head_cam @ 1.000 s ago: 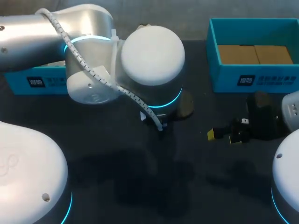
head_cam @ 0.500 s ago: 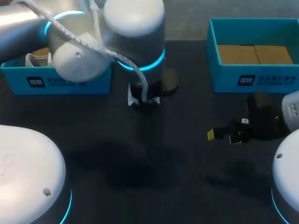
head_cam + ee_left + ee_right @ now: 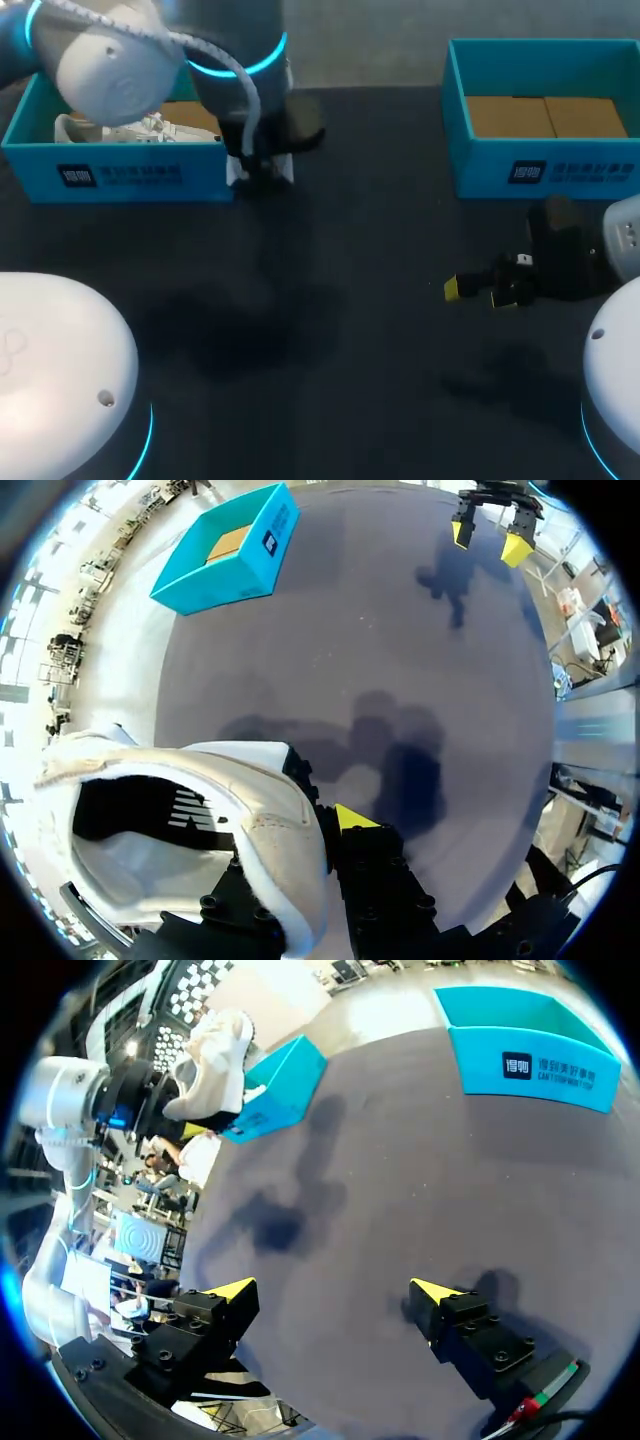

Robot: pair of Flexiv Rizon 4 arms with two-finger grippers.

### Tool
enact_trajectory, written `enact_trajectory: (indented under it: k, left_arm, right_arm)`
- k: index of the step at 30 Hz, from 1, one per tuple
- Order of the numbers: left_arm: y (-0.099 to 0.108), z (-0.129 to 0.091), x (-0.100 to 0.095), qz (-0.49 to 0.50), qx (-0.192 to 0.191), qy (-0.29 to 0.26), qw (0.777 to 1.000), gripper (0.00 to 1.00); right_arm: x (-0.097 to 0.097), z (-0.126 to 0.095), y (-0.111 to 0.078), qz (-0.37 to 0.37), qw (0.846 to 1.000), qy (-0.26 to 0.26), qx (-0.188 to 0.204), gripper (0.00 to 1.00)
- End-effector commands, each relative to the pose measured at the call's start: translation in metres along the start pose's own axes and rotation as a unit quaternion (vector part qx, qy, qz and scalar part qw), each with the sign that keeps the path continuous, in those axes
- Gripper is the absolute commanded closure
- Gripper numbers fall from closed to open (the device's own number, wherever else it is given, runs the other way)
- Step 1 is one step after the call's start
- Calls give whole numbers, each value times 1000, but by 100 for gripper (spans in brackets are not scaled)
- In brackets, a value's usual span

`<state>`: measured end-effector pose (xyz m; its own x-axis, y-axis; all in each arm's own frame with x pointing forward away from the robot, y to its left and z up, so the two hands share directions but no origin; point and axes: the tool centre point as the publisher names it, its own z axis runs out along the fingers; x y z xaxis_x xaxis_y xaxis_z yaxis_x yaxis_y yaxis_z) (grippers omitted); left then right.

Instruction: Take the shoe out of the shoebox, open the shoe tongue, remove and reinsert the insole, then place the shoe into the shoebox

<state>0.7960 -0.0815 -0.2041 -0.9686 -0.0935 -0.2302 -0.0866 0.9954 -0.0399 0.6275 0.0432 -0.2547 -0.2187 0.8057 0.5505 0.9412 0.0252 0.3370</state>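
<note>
Shoe, smooth white upper and padded collar, clamped in left gripper; right gripper fingers wide apart; two teal rectangular boxes: left box, right box

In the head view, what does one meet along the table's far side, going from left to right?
Shoebox with a white shoe inside, second shoe under the left arm, other shoebox.
</note>
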Motion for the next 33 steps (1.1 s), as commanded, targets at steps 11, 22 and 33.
enact_trajectory:
  k: [11,22,33]
  left_arm:
    - [76,3,-61,-28,1,-9,1000,100]
    - [118,12,-108,-57,-1,-9,998,100]
    - [151,20,-146,-78,-26,0,997,100]
  right_arm:
    - [2,-1,-2,1,1000,-3,-1,0]
    - [2,-1,-2,1,1000,-3,-1,0]
    - [2,-1,-2,1,1000,-3,-1,0]
